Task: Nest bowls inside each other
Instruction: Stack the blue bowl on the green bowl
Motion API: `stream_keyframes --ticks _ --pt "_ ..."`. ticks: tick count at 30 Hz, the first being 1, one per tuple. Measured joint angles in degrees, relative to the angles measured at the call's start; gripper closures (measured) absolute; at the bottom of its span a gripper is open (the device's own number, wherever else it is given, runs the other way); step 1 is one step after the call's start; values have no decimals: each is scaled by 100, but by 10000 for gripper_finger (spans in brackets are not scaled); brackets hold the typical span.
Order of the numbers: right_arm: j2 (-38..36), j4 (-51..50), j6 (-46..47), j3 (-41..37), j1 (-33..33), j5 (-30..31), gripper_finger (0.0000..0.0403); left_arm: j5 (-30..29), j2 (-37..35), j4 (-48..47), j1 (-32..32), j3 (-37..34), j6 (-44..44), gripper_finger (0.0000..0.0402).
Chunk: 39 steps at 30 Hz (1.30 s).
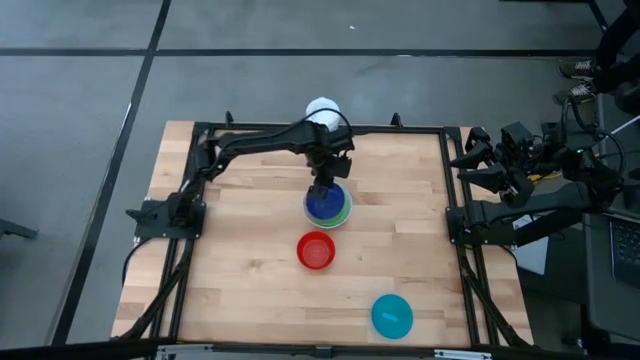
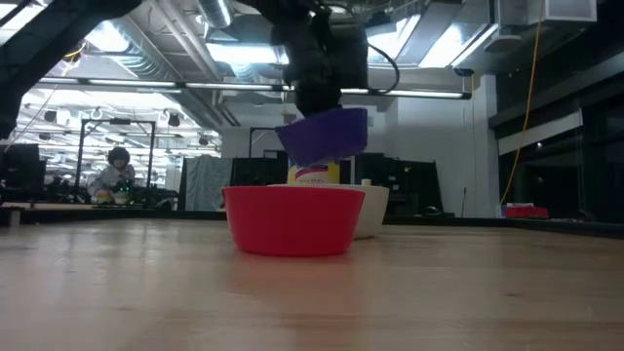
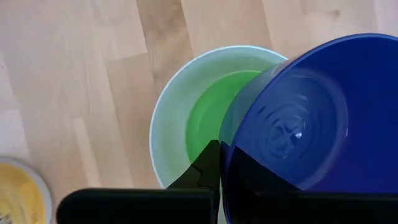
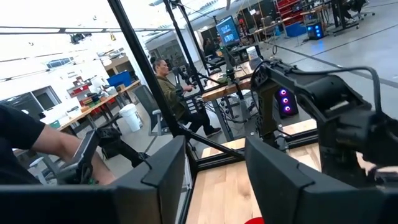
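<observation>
A dark blue bowl point(image 1: 326, 200) hangs tilted over a white bowl point(image 1: 343, 215) that has a green bowl point(image 3: 208, 112) sitting inside it, near the table's middle. My left gripper point(image 1: 322, 183) is shut on the blue bowl from above. A red bowl point(image 1: 316, 250) rests on its base nearer the front. A teal bowl point(image 1: 392, 315) rests at the front right. My right gripper point(image 4: 214, 171) waits open off the table's right edge, with nothing between its fingers. My left gripper pinches the blue bowl's wall at the rim point(image 3: 225, 146), one finger point(image 3: 208, 167) outside and the other showing dark inside the bowl. The fingers come steeply from above. The bowl point(image 2: 327, 135) is tilted and lifted clear, just above the white bowl point(image 2: 373, 207).
A white canister point(image 1: 322, 108) with a yellow label point(image 2: 314, 175) stands at the table's far edge behind the bowls. A black frame point(image 1: 455, 200) runs round the wooden top. People sit at desks in the room beyond.
</observation>
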Motion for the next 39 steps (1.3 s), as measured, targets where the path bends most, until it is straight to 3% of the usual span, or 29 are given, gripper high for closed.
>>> stream_keyframes --ticks 39 --pt "0 0 -22 0 -1 -134 227 -55 566 76 45 -2 -293 400"
